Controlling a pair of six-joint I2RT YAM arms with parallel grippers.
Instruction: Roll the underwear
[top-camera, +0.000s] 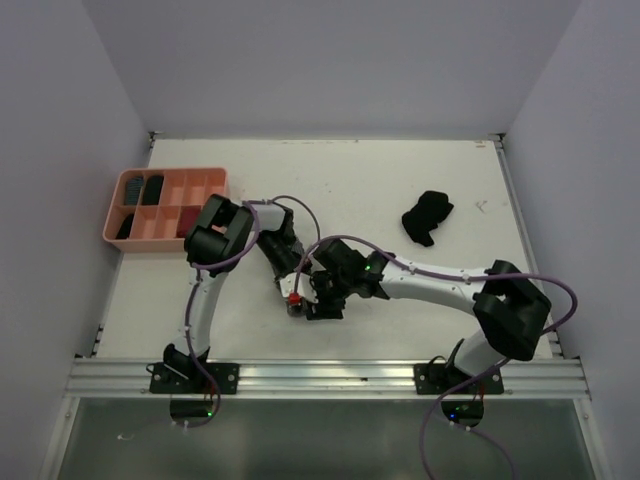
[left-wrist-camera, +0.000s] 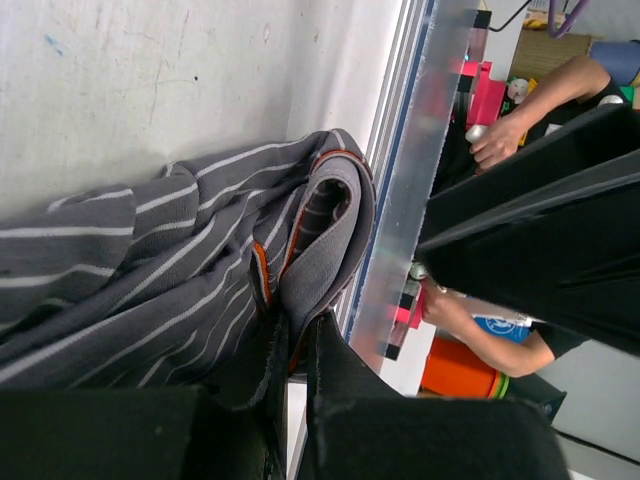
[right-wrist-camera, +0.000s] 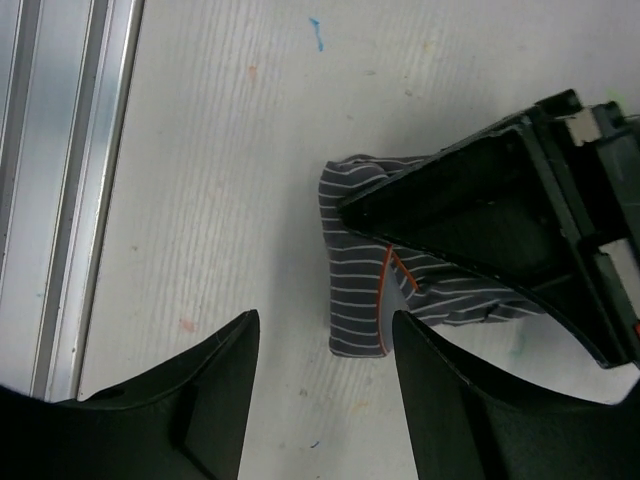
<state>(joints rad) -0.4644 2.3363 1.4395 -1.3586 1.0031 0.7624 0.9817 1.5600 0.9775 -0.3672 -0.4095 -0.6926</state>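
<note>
The grey-and-white striped underwear (right-wrist-camera: 355, 275), with an orange-pink edge, lies partly folded on the white table near the front rail. My left gripper (left-wrist-camera: 292, 335) is shut on a bunched fold of the striped underwear (left-wrist-camera: 180, 270). In the right wrist view the left gripper (right-wrist-camera: 500, 215) covers the cloth's far side. My right gripper (right-wrist-camera: 325, 320) stands open just short of the roll's near end, touching nothing. From above, both grippers meet at the table's front centre, the left gripper (top-camera: 291, 292) beside the right gripper (top-camera: 320, 298), hiding the cloth. The black underwear (top-camera: 427, 218) lies crumpled at the back right.
A salmon-pink compartment tray (top-camera: 205, 178) sits at the back left, dark items in some of its cells. The aluminium front rail (left-wrist-camera: 420, 170) runs close beside the striped cloth. A person's hands show beyond the rail in the left wrist view.
</note>
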